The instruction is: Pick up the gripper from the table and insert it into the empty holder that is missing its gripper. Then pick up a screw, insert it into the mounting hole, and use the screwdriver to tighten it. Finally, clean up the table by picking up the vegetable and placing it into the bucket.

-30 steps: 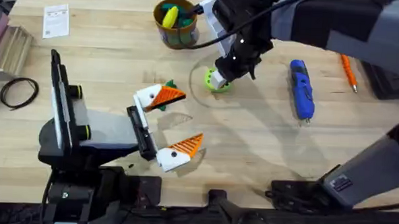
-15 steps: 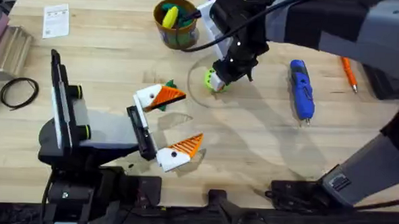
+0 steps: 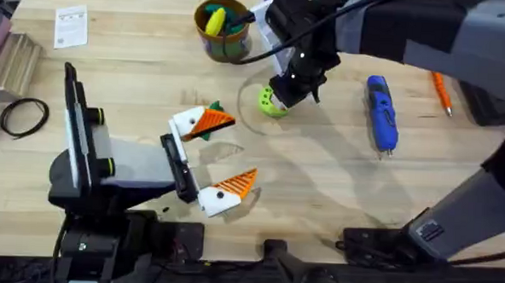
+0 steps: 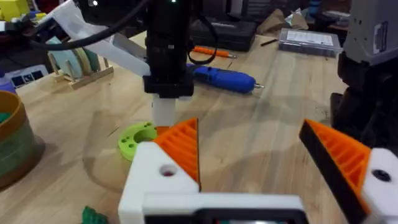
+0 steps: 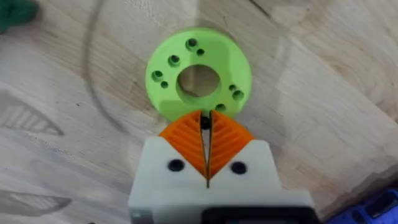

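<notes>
Seemingly pinched right gripper (image 5: 206,126) over green disc (image 5: 199,78).

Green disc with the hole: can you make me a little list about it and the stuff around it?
green disc: flat on the table, centre hole empty
right pincer: just above the disc's edge, orange pads pressed together, a tiny dark thing between the tips, too small to name
left pincer: wide open, well above the table
screwdriver: blue, lying on the robot's right of the disc
bucket: behind the disc, toys inside
</notes>
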